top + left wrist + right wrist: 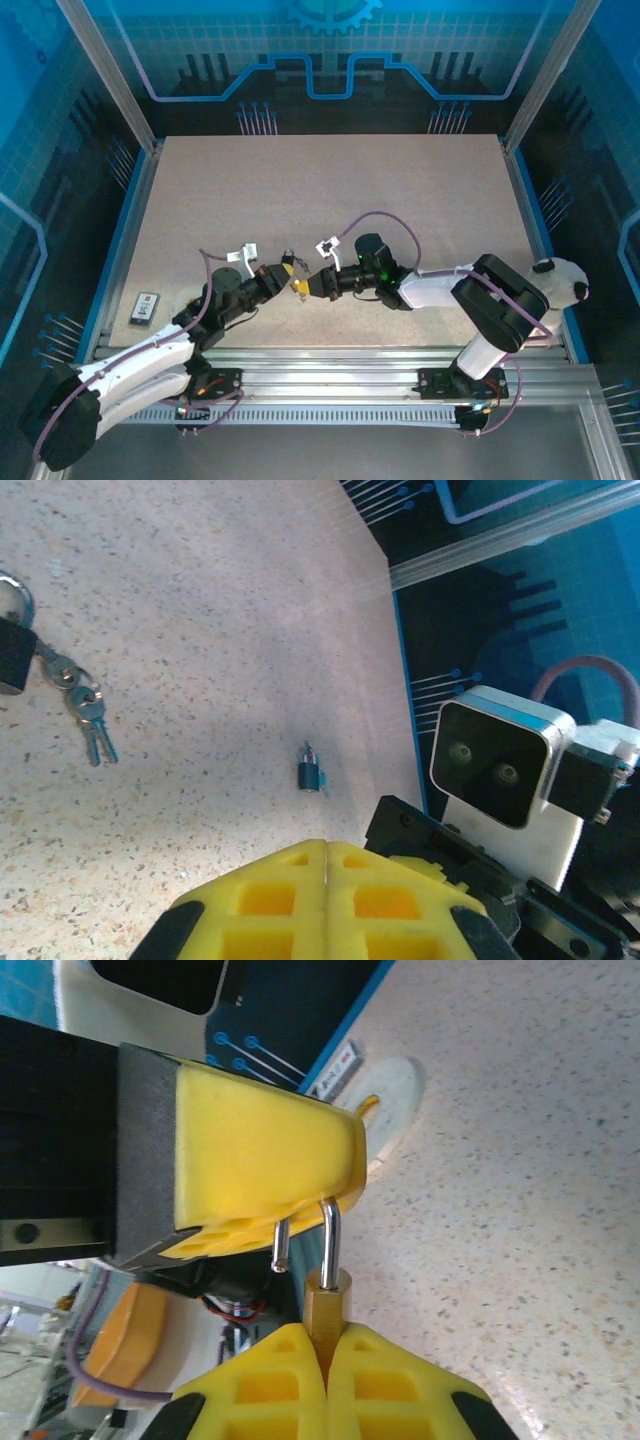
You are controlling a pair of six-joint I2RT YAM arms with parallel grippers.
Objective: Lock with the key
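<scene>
From high behind, we look down over the whole table (pixel 330 180). Wrist views sit close, sharing its top.

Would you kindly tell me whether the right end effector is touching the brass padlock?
Touching. The right wrist view shows the brass padlock, its body clamped inside the shut right end effector with no gap on either side.

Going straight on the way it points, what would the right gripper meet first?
The left gripper: the shackle of the padlock in the right gripper reaches up to it, though depth is unclear.
</scene>
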